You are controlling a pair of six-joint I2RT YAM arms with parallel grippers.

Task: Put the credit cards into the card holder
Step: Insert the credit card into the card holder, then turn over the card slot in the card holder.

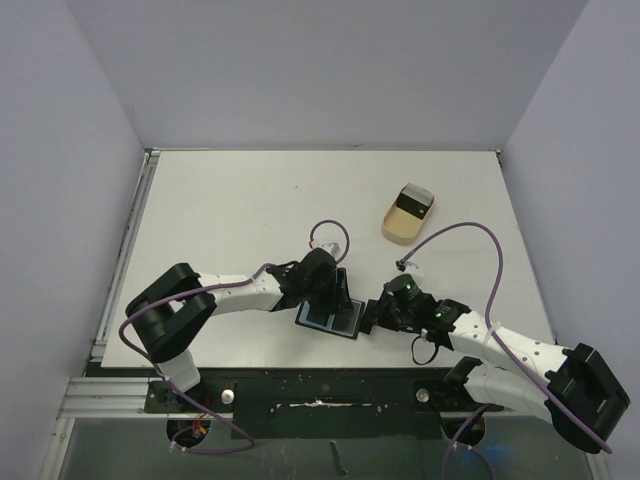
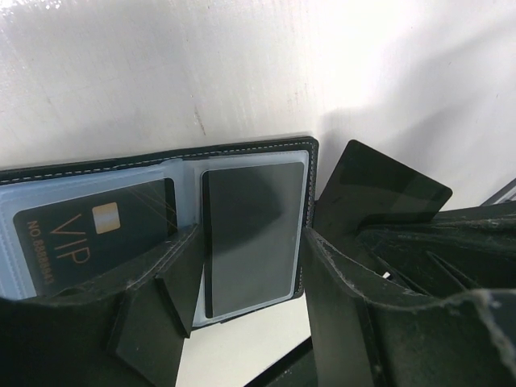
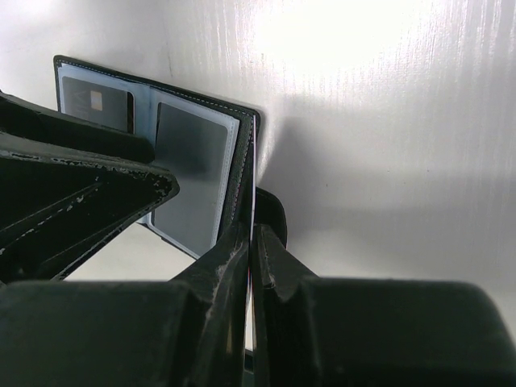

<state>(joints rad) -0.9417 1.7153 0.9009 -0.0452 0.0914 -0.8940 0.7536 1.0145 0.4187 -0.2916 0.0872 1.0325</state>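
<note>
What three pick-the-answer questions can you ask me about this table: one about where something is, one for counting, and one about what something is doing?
1. Where is the tray from the holder?
A) on top of it
B) farther back and to the right
C) inside it

2. How many cards show in the holder's pockets?
A) none
B) five
C) two

3. What is the right end effector doing?
A) pinching a third card
B) standing wide open
C) holding the tray

Answers:
1 B: the top view shows the tray apart from the holder, beyond it to the right.
2 C: the left wrist view shows a VIP card and a plain card in the pockets.
3 A: its fingers are shut on that card's thin edge.
</note>
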